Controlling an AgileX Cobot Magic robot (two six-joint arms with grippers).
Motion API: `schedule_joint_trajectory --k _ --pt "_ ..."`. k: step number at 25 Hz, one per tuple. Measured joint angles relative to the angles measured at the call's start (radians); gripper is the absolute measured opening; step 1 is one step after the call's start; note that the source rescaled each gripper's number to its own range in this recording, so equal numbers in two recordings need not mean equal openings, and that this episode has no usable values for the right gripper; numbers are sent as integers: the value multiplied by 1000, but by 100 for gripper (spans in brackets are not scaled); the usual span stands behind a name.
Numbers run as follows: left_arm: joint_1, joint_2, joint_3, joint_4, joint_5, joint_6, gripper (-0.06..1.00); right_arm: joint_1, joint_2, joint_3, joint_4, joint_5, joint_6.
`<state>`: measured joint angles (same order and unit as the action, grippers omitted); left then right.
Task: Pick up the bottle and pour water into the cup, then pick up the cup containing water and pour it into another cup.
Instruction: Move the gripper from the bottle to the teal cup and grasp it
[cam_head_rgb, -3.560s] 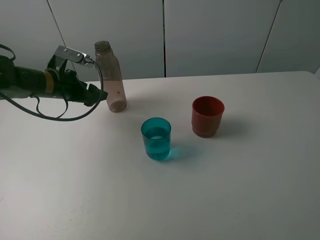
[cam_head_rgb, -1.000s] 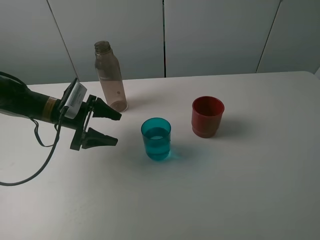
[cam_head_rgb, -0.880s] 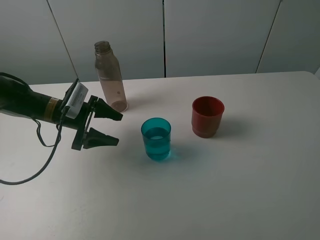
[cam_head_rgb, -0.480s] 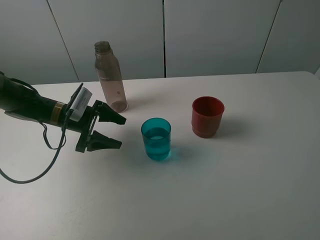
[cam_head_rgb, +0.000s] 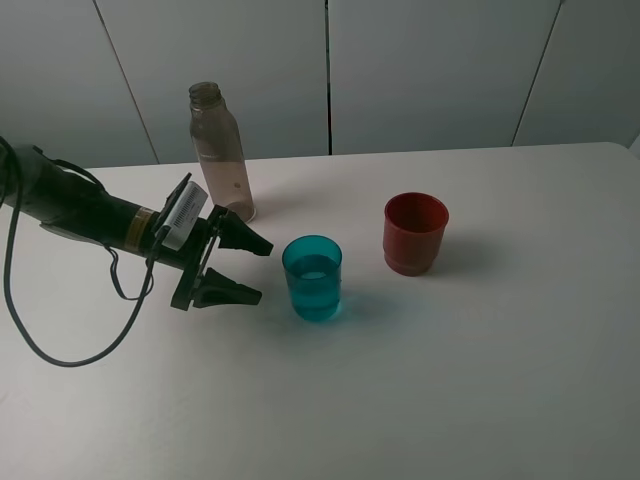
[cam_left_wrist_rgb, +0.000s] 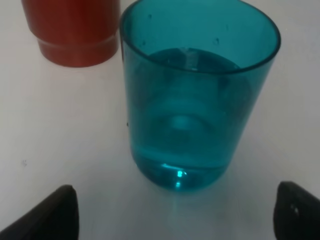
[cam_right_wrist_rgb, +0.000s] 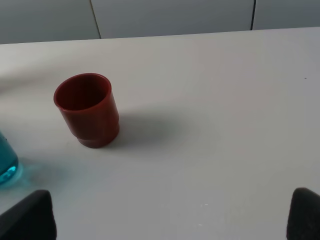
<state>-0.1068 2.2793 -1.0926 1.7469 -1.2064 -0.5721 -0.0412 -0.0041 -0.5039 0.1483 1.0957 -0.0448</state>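
The tall grey-tinted bottle (cam_head_rgb: 220, 153) stands upright at the back left of the white table (cam_head_rgb: 450, 380). The teal cup (cam_head_rgb: 312, 277) holds water and stands mid-table; it fills the left wrist view (cam_left_wrist_rgb: 195, 95). The red-brown cup (cam_head_rgb: 415, 233) stands to its right and shows in the left wrist view (cam_left_wrist_rgb: 75, 30) and the right wrist view (cam_right_wrist_rgb: 89, 110). My left gripper (cam_head_rgb: 250, 270) is open, level with the teal cup and just left of it, the cup lined up with the gap between its fingertips (cam_left_wrist_rgb: 55, 215). My right gripper (cam_right_wrist_rgb: 170, 220) is open over bare table, right of the red-brown cup.
Grey wall panels (cam_head_rgb: 430, 70) stand behind the table's back edge. The left arm's cable (cam_head_rgb: 60, 350) loops over the table at the left. The teal cup's edge shows in the right wrist view (cam_right_wrist_rgb: 6, 162).
My left gripper has moved away from the bottle, come down and moved right toward the teal cup, staying open. The bottle and both cups have not moved.
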Motion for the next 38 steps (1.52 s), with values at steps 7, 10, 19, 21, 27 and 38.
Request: schedule_joint_trajectory --k 7,10,19,21,27,38 --pt "-25 0 -2 0 0 0 100 0 0 0 0 0 0" --pt "-36 2 -2 0 0 0 100 0 0 0 0 0 0" --pt "-63 7 -2 0 0 0 100 0 0 0 0 0 0" --pt "-65 7 -2 0 0 0 100 0 0 0 0 0 0" --pt "-85 7 -2 -13 0 27 100 0 0 0 0 0 0" --pt "-110 7 -2 -54 13 76 100 0 0 0 0 0 0"
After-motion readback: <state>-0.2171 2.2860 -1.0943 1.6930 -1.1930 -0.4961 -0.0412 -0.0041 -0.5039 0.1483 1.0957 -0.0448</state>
